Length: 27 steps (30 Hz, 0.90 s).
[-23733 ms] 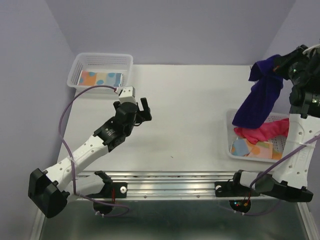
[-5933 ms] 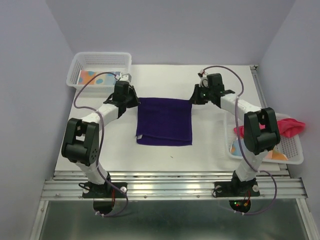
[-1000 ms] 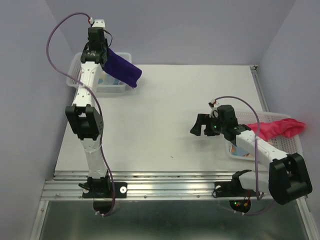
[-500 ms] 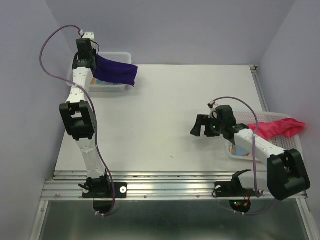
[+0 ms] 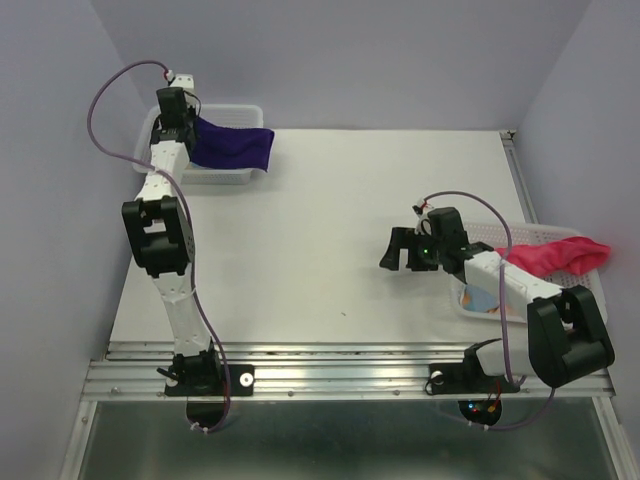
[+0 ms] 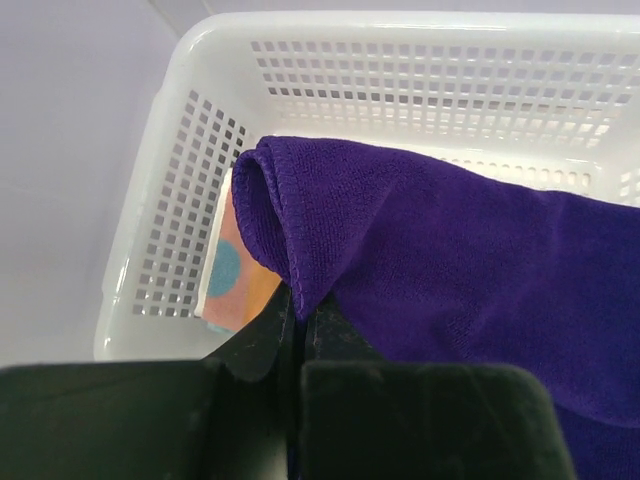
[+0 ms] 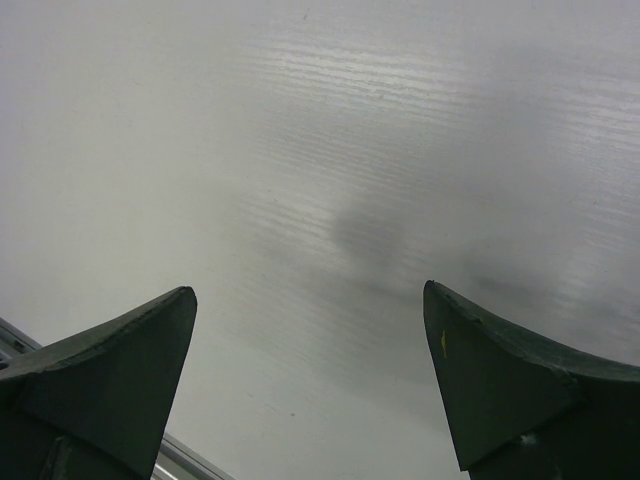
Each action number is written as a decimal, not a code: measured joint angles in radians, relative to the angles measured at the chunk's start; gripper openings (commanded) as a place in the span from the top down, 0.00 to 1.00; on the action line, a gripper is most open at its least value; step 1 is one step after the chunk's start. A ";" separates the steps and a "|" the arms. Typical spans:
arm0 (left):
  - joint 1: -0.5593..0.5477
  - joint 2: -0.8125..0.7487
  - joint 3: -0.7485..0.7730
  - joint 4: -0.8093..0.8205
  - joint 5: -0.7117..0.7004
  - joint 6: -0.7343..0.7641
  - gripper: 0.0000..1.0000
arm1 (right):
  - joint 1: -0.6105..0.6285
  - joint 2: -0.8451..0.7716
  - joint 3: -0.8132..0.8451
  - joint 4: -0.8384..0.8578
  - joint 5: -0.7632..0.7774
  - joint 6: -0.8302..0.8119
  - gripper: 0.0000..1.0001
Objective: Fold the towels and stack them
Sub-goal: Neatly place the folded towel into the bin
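Soft, even overhead light, no glare. Faint smudged shadows on the table point(image 7: 300, 120) under my right fingers point(image 7: 510, 390), which look blurred close-up.

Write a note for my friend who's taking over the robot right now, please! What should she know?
Left gripper: shut on the folded purple towel, holding it over the left basket, where a folded patterned towel lies.
Right gripper: open, empty, over the table.
Pink towel drapes over the right basket; another patterned towel lies inside.
Done: one patterned towel stacked, purple folded.
Left: release purple onto the stack, then fold and stack the other two.
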 measured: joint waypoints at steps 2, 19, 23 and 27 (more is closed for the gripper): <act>0.009 0.010 0.000 0.012 -0.002 0.001 1.00 | 0.000 0.000 0.003 0.000 0.005 -0.002 0.00; 0.055 0.103 0.021 0.029 -0.050 0.011 1.00 | 0.000 0.048 0.039 -0.014 0.049 -0.008 0.00; 0.059 0.128 0.050 0.021 -0.074 0.010 0.66 | 0.000 0.052 0.045 -0.020 0.055 -0.008 0.00; 0.060 0.156 0.115 -0.016 -0.086 0.010 0.20 | 0.000 0.052 0.053 -0.021 0.056 -0.008 0.00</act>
